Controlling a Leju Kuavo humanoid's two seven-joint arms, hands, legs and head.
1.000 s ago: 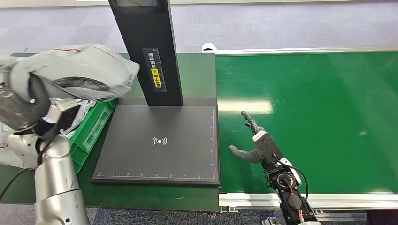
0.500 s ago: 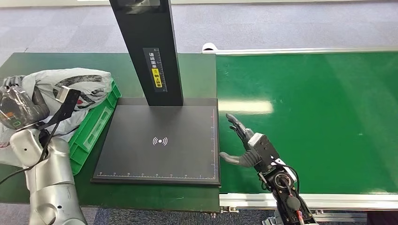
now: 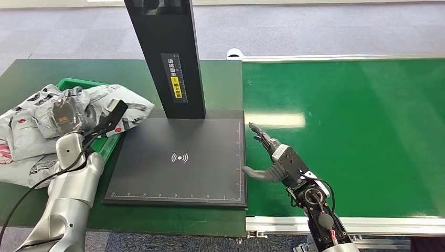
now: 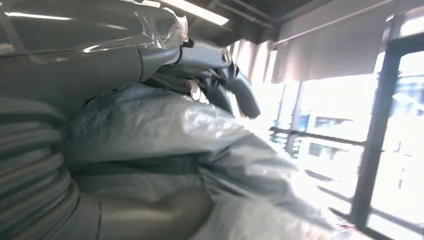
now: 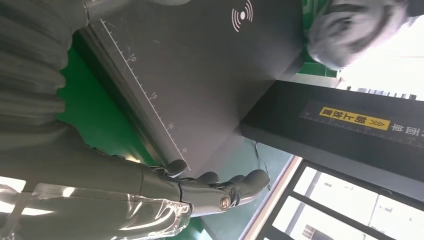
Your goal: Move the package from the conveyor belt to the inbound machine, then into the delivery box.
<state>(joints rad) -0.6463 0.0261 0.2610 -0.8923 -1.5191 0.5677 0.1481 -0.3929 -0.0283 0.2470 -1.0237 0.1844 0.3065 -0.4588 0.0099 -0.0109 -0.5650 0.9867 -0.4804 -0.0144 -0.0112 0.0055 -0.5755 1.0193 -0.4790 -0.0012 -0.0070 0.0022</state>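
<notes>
The left hand sits over the green delivery box, down among the grey bags, and the left wrist view shows its fingers open beside the crinkled plastic of the package, so it has let the parcel go rather than gripping it. The package lies across the top of the box, resting on other grey parcels heaped there, with one end hanging over the box's near rim toward the black pad of the inbound machine. The right hand hovers empty at the seam between that pad and the green conveyor belt, fingers spread and thumb held out sideways. The task looks close to its end, with only the hand's withdrawal left. The risk is in the heap: the box is already full, so a parcel dropped on top of slick bags may slide off the rim onto the pad or the table. The thin plastic could also snag on the open fingers and be dragged back out when the arm lifts. How far the package overhangs the far side of the box cannot be told from here
</notes>
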